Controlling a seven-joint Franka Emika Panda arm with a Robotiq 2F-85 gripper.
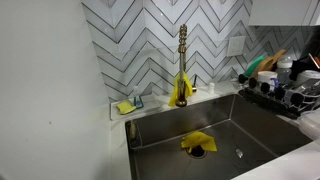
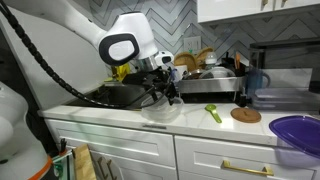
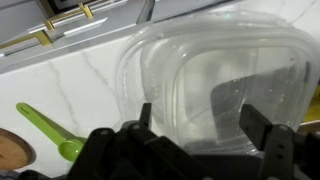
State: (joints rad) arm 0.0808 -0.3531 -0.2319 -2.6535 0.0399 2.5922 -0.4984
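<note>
Clearly, gripper point(image 3: 200, 118) was seen poised over clear plastic container point(image 3: 225, 65), fingers point(image 3: 146, 115) spread apart, no clamp shown. Container was found between and just beyond fingertips, on marble counter point(image 3: 80, 75), near front edge. Green spoon point(image 3: 45, 130) was noted off to one side of fingers. Risk judged: thin slick wall could be squashed or let slip if pinched; container could be nudged over edge.

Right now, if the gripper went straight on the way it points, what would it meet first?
Most likely the clear plastic container on the white counter: the gripper, jaws open, points down at its near rim. The remaining gap is hard to judge. The green spoon lies off to one side.
</note>
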